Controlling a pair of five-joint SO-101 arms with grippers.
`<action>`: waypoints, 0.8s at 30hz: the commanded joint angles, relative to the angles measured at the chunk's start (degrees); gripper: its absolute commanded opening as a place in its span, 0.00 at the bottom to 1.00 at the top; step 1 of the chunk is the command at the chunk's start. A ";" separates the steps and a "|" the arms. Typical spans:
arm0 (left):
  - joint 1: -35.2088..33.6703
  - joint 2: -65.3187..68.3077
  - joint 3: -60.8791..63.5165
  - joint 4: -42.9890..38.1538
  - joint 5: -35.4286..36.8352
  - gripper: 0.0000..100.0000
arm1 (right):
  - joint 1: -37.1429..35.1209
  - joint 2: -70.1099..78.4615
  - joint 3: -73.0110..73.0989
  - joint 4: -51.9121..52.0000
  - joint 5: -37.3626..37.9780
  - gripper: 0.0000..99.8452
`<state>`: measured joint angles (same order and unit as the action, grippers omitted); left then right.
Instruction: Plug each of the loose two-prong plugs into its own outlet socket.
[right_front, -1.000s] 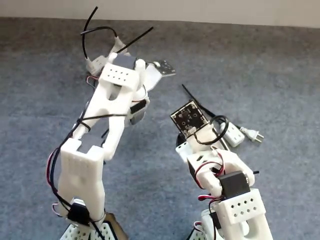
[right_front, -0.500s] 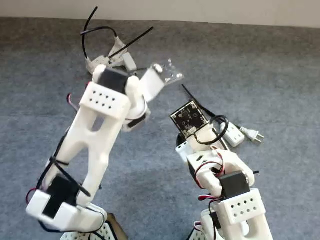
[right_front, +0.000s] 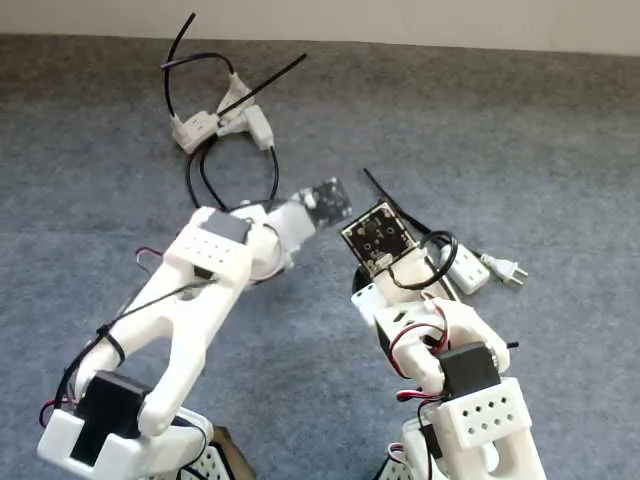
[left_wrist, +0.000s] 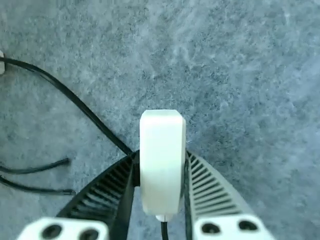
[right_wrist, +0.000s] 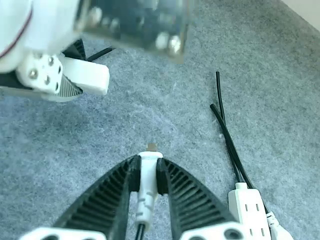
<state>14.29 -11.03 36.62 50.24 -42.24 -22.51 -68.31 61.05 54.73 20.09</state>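
Observation:
My left gripper (left_wrist: 160, 158) is shut on a white outlet socket block (left_wrist: 161, 134), held above the grey carpet with its black cord (left_wrist: 75, 102) trailing away. In the high view the left wrist (right_front: 322, 203) hangs at the middle of the floor, close beside the right wrist (right_front: 380, 240). My right gripper (right_wrist: 148, 163) is shut on a white two-prong plug (right_wrist: 146, 186), one metal prong (right_wrist: 151, 147) poking out past the fingertips. The socket block in the left gripper (right_wrist: 86, 78) faces it a short way off. Another white outlet socket (right_wrist: 249, 209) lies on the carpet beside the right gripper.
A white socket and plug pair (right_front: 222, 125) with stiff black cables (right_front: 185, 60) lies at the far left. A black cord loop (right_front: 232, 178) runs from there toward the left wrist. A socket (right_front: 462, 268) and a loose pronged plug (right_front: 505, 268) lie at the right.
The left arm has drawn back from the far cable cluster toward the middle, carrying the socket block and uncovering the cord loop. The right arm has kept still.

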 joint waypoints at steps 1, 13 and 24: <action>0.04 -2.51 5.32 -10.99 -9.93 0.01 | 0.48 0.13 -0.22 -1.10 -0.70 0.01; 4.62 -2.51 13.05 -22.77 -10.99 0.10 | 0.48 0.31 -0.22 -1.10 -0.70 0.01; 1.45 -3.12 8.84 -22.86 -7.56 0.22 | 0.48 0.31 -0.22 -1.10 -0.70 0.01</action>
<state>17.10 -11.82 49.54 28.53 -50.33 -22.51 -68.31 61.14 54.73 20.09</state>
